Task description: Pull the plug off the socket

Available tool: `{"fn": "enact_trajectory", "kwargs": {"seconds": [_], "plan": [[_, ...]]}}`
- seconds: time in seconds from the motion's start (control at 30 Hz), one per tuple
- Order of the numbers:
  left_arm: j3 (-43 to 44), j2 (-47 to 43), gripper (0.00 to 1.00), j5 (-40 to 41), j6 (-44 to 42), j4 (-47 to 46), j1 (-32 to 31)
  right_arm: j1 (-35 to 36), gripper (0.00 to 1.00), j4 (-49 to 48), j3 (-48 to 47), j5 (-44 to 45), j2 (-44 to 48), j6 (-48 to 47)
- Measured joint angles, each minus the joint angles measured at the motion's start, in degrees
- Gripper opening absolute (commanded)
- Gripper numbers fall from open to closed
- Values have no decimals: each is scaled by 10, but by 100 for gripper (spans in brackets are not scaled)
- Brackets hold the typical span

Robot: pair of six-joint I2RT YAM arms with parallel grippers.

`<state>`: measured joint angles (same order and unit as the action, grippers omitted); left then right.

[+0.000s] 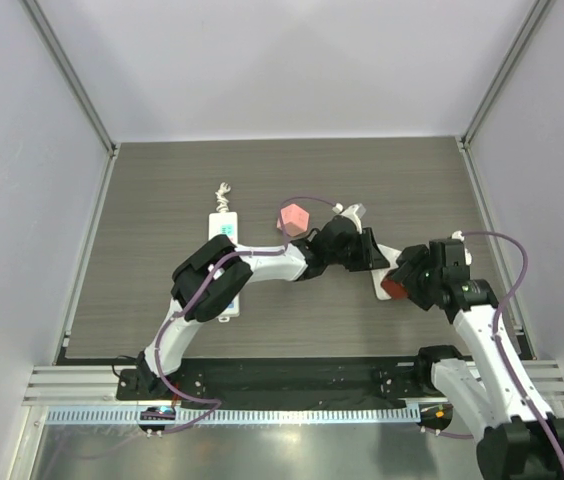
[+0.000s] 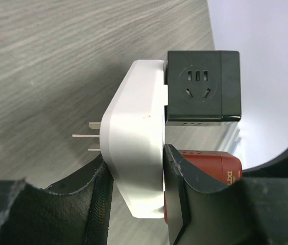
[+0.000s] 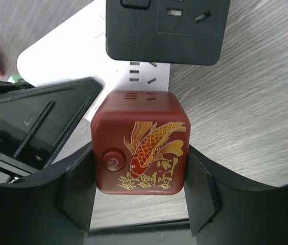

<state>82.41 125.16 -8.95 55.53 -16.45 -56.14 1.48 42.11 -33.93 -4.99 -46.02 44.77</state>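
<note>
Standoff at counter (image 1: 162, 190): my left tool (image 2: 136, 176) clamps socket (image 2: 134, 127), my right tool (image 3: 139, 181) grips red plug (image 3: 141, 143), flush against socket face beside black cube (image 2: 202, 87). Risk: skewed pull bends pins; slack clamp lets socket slide out with plug.

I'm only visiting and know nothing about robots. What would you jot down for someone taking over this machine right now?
Left gripper is shut on the white rounded plastic socket block.
Right gripper is shut on the red cube plug with a gold fish print.
The red cube sits plugged into the block, beside a black cube plug.
Done: both grips set. Left to do: pull the red cube off the block.
</note>
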Motion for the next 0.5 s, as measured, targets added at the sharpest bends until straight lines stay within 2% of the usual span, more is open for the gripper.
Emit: {"fn": "enact_trajectory", "kwargs": {"seconds": [0.13, 0.23, 0.37, 0.5], "plan": [[24, 0, 0, -19, 24, 24, 2, 85, 1, 9, 3, 115, 57, 34], [39, 1, 0, -25, 25, 45, 3, 124, 1, 5, 12, 163, 70, 52], [32, 3, 0, -19, 24, 48, 4, 136, 1, -4, 9, 173, 38, 63], [5, 4, 0, -10, 28, 19, 9, 130, 1, 11, -42, 155, -45, 62]]}}
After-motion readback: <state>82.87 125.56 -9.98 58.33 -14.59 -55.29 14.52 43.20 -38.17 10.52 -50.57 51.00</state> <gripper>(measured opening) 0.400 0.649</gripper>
